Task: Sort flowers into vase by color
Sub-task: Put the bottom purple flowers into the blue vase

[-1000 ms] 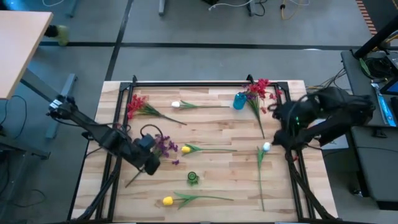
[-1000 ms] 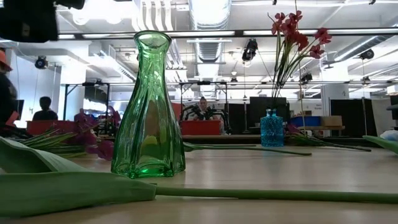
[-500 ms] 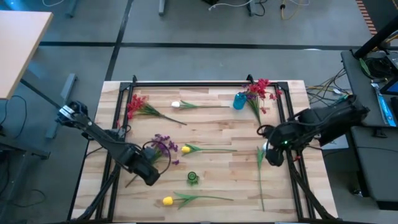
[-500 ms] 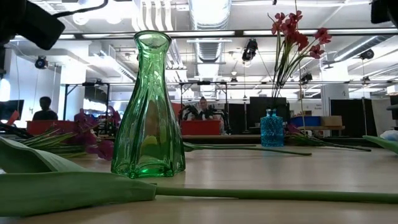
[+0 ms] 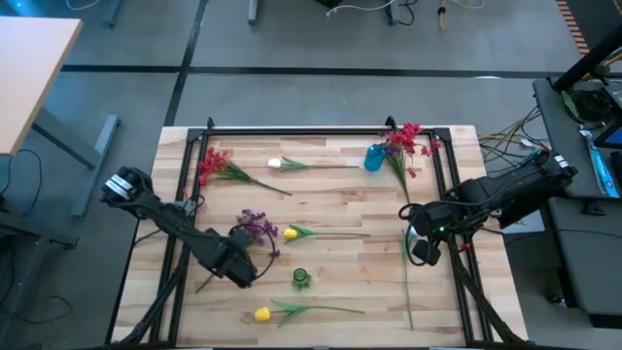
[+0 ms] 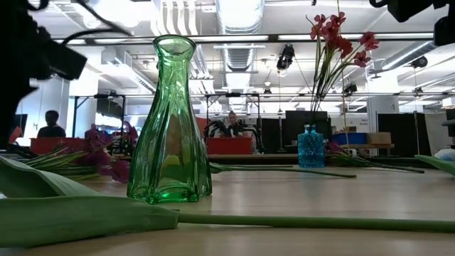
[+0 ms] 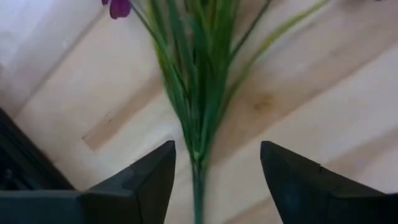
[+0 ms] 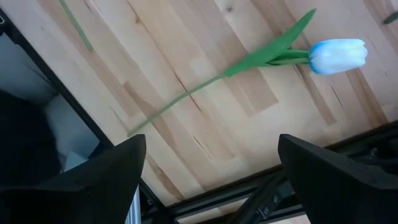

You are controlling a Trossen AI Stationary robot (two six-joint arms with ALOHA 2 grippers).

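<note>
Lying flat, landmark: green vase (image 5: 301,278) stands upright near the middle of the table's (image 5: 340,194) near half; seen close and empty in the low view (image 6: 170,121).
Left gripper: left gripper (image 5: 241,269) hangs just left of the green vase, over the stem end of the purple flower; fingers apart, straddling the green stems in the left wrist view (image 7: 214,186), not clamped on them.
Purple flower: purple flower (image 5: 255,227) lies on the wood up and left of the green vase, blossoms toward the far side; stems (image 7: 196,74) fan out between the fingers.
Right gripper: right gripper (image 5: 424,245) sits well to the right of the green vase, above the white tulip; fingers wide apart, holding nothing.
White tulip: white tulip (image 8: 337,55) lies flat on the boards with its stem running away from the bud.
Blue vase: blue vase (image 5: 373,157) stands far and right of the green vase, red flowers (image 5: 403,138) in it (image 6: 340,39).
Loose red flower: red flower (image 5: 212,163) lies far and left of the green vase.
Yellow tulips: one yellow tulip (image 5: 290,233) just beyond the green vase, another yellow tulip (image 5: 261,313) just nearer than it.
Second white tulip: white tulip at far edge (image 5: 275,163), beyond the green vase.
</note>
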